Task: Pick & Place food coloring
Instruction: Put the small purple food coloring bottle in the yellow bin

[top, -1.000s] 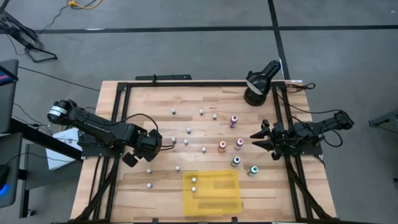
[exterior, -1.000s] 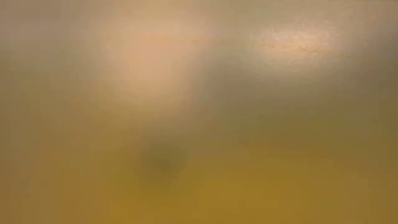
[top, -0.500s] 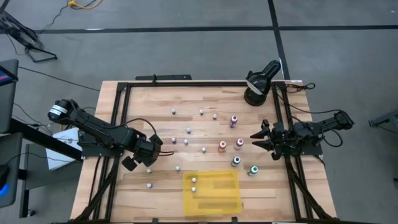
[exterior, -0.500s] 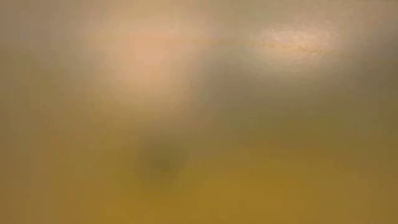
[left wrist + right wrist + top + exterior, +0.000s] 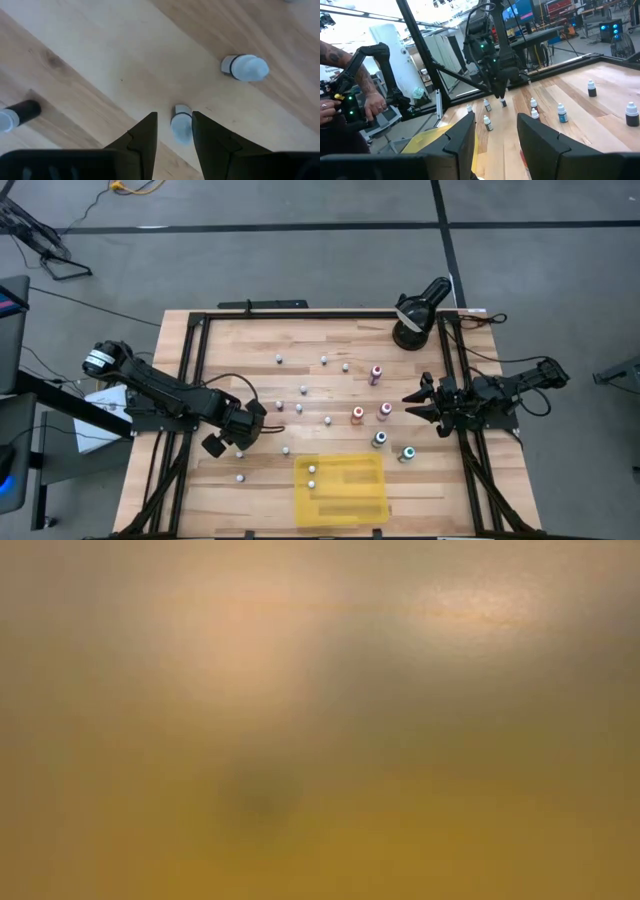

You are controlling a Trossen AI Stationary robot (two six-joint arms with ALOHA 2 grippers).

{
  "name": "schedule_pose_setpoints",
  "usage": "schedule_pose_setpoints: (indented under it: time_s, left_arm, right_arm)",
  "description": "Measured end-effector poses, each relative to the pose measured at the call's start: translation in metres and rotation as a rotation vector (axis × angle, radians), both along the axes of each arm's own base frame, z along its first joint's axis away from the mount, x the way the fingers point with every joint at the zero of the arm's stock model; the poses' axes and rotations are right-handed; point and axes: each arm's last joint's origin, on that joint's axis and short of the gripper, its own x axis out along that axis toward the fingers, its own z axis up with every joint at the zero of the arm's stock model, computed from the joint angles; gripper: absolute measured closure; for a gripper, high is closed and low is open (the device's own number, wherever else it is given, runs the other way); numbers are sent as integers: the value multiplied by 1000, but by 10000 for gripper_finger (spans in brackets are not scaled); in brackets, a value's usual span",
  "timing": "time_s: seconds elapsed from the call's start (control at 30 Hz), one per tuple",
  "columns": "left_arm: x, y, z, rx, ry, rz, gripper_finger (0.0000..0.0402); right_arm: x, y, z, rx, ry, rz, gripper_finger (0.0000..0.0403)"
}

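Since a second ago the left arm has swung toward six o'clock on the wooden surface (image 5: 220, 360), carrying the left gripper (image 5: 262, 429) down to a white-capped bottle (image 5: 182, 124). In the left wrist view its fingers (image 5: 145, 135) stand on either side of that bottle, but a small gap shows on each side, so they are open around it and not yet clamped. Another white-capped bottle (image 5: 245, 67) stands upright nearby, and a dark one (image 5: 17, 114) is cut off at the frame edge.

The right gripper (image 5: 412, 404) waits at three o'clock, its fingers parted on nothing, next to the pink, red and teal-capped bottles (image 5: 384, 411). Two white caps sit in the yellow tray (image 5: 350, 490) at six o'clock; the rest of the bottles dot the middle.

The low view is a yellow-brown blur. In the right wrist view a person's hand (image 5: 372, 102) shows beyond the surface.
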Motion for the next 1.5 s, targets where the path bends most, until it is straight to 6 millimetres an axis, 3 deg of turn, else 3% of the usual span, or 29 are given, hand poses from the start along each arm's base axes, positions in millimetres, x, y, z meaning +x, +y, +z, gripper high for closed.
schedule_pose_setpoints:
  time_s: [0.23,1.07,1.37,1.5]
  left_arm:
    - [-5,1,-13,-35,13,32,288]
    - [-8,3,-17,-25,27,141,289]
    - [-8,3,-17,-32,28,172,352]
    - [-8,2,-17,-34,25,177,355]
  right_arm:
    - [0,0,0,0,0,0,265]
    - [0,0,0,0,0,0,264]
    - [0,0,0,0,0,0,266]
    - [0,0,0,0,0,0,264]
